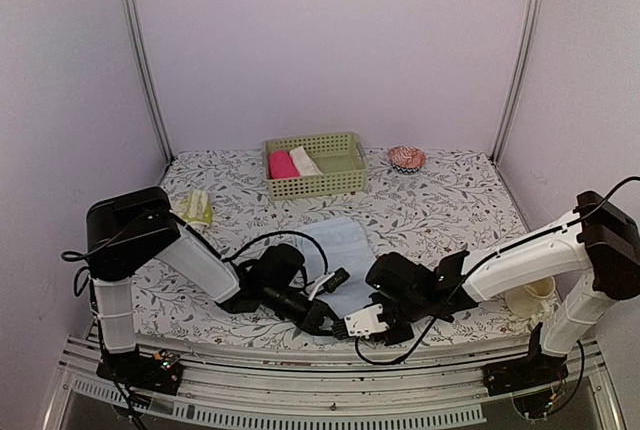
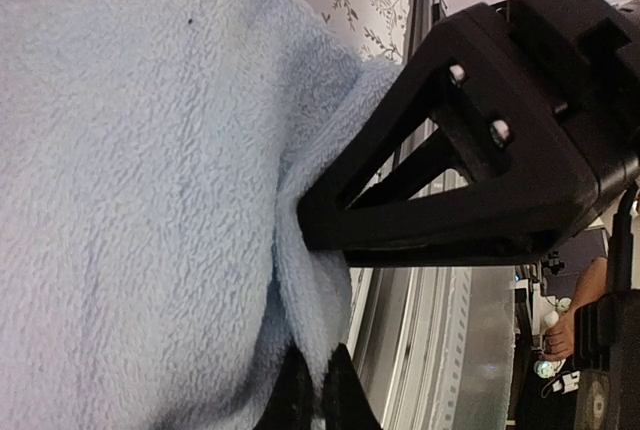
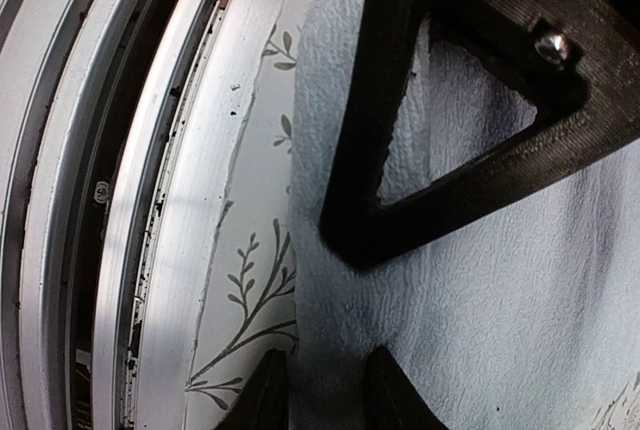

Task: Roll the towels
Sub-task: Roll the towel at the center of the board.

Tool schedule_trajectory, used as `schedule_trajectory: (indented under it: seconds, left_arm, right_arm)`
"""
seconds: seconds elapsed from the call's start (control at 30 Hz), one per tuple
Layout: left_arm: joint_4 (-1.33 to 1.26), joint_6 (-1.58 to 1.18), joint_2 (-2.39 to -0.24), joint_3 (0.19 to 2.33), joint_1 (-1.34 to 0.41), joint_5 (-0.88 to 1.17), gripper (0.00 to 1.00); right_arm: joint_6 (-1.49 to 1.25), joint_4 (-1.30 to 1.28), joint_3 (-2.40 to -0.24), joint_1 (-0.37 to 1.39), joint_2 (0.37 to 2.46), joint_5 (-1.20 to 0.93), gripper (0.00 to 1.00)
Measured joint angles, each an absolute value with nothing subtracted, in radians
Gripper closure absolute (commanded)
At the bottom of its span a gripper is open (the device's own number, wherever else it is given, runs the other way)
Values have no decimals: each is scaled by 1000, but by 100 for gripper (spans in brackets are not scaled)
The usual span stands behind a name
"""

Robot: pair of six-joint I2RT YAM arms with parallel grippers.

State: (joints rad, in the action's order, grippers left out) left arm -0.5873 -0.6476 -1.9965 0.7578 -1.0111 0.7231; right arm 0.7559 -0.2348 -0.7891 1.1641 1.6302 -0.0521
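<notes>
As the two meet at the near edge, left gripper [image 2: 315, 395] clenched on the light blue towel [image 1: 340, 245], right gripper [image 3: 328, 395] astride its hem, hold unclear, towel at six o'clock of the basket [image 1: 340, 186], yellow-green towel [image 1: 195, 207] at eight.

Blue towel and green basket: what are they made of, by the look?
The light blue towel looks like soft fleece or microfibre, matte: the left wrist view shows a fuzzy, nubbly pile. The green basket looks like rigid moulded plastic, probably matte: its walls are a regular grid of small holes.
</notes>
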Motion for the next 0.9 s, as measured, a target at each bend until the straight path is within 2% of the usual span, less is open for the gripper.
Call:
schedule_trajectory:
  seconds: [0.07, 0.13, 0.2, 0.27, 0.4, 0.5, 0.67, 0.8, 0.9]
  left_arm:
    - [-587, -648, -1996, 757, -1010, 725, 100]
    - [-587, -647, -1996, 756, -1007, 726, 99]
    - [-587, -644, -1993, 751, -1002, 725, 94]
    - [-577, -635, -1982, 739, -996, 721, 85]
    - [-516, -605, -1894, 686, -983, 667, 69]
    - [-471, -580, -1759, 606, -979, 571, 63]
    - [-432, -492, -1496, 462, -1029, 315, 62]
    - [-427, -371, -1365, 403, -1205, 61, 62]
    - [-413, -260, -1360, 405, -1345, -124, 62]
  right_arm:
    - [756, -228, -789, 1163, 1633, -54, 67]
    - [756, -225, -789, 1156, 1636, -71, 72]
    - [757, -226, -792, 1144, 1641, -98, 84]
    - [760, -226, -800, 1130, 1653, -123, 91]
    - [756, -258, -849, 1089, 1689, -208, 95]
    - [756, -333, -900, 1047, 1720, -311, 96]
    - [762, -528, -1039, 957, 1831, -518, 96]
    - [781, -703, -1173, 891, 1956, -672, 97]
    - [808, -853, -1283, 854, 2065, -786, 97]
